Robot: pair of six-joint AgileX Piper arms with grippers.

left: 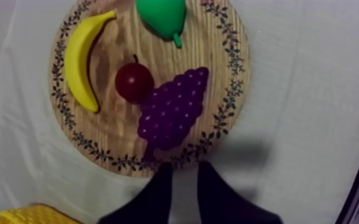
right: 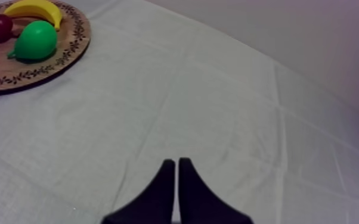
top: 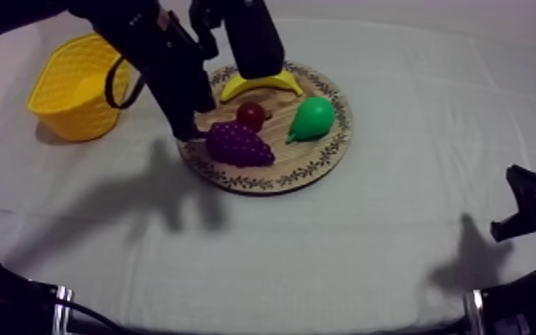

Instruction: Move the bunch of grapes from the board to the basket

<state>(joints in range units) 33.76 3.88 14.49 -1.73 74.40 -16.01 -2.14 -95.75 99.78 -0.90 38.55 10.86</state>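
Note:
The purple bunch of grapes [top: 239,144] [left: 173,110] lies on the near left part of the round wooden board [top: 325,160] [left: 235,53], touching the small red fruit [top: 251,114] [left: 134,82]. My left gripper [top: 188,132] [left: 183,174] hangs over the board's left rim, just short of the grapes' stem end, open, with only cloth between its fingers. The yellow basket [top: 76,85] [left: 33,214] stands to the left of the board. My right gripper [top: 525,209] [right: 175,162] sits low at the table's right side, shut on nothing.
A banana [top: 263,85] [left: 80,59] and a green pear [top: 312,118] [left: 161,15] also lie on the board, behind the grapes. The left arm's upper links [top: 249,36] reach over the board's far edge. Bare cloth spreads in front and to the right.

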